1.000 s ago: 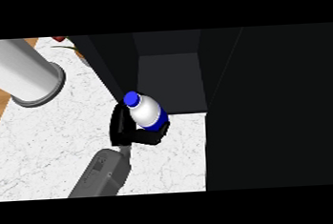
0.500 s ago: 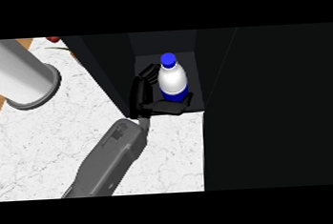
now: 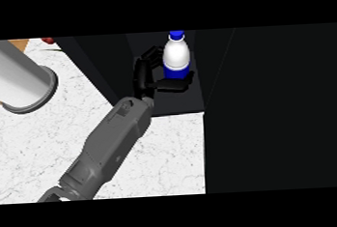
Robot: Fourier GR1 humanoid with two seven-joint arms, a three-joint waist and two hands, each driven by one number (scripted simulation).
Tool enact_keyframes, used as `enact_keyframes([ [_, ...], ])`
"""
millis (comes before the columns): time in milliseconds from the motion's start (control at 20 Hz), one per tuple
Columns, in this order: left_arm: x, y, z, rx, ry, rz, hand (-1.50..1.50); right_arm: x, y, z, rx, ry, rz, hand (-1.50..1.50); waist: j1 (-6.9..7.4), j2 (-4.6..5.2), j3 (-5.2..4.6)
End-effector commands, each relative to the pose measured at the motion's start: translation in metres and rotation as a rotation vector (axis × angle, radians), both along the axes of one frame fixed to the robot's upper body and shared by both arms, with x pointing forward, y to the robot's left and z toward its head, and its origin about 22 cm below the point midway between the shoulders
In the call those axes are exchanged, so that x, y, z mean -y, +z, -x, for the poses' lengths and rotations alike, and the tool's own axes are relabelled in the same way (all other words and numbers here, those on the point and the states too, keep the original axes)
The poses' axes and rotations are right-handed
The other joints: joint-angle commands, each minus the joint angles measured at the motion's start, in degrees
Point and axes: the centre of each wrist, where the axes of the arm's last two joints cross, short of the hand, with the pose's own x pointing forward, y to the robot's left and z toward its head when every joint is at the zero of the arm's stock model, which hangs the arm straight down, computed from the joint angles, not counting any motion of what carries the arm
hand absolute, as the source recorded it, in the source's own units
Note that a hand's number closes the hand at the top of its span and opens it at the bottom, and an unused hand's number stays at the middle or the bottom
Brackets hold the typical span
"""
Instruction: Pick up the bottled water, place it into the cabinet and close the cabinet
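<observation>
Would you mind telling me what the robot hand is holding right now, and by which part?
The robot hand holds the bottled water around its lower body, inside the cabinet.

One water bottle (image 3: 176, 57) | one dark cabinet (image 3: 271, 105) | one hand (image 3: 149, 73) on one grey forearm (image 3: 108, 142) | one white marble worktop (image 3: 31, 151) | one large grey cylinder (image 3: 16, 75) | one small red object (image 3: 48, 40)

White marble counter (image 3: 58, 140), grey cylinder (image 3: 16, 77) atop.
</observation>
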Motion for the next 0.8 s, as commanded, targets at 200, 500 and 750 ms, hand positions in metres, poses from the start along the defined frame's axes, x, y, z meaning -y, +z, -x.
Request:
enact_keyframes([
  [200, -0.014, -0.004, -0.021, -0.066, 0.123, -0.192, 1.5, 0.008, 0.015, 0.007, 0.029, 0.035, -0.054, -1.5, -1.0, 0.35, 0.0],
  [500, -0.038, -0.008, -0.027, -0.038, 0.231, -0.133, 1.5, 0.006, 0.012, -0.001, 0.051, 0.041, -0.044, -1.5, -1.92, 1.4, -0.13],
  [750, -0.041, 0.001, -0.035, -0.019, 0.238, -0.245, -1.5, 0.005, 0.006, -0.001, 0.055, 0.045, -0.062, -1.5, -2.18, 1.1, -0.07],
])
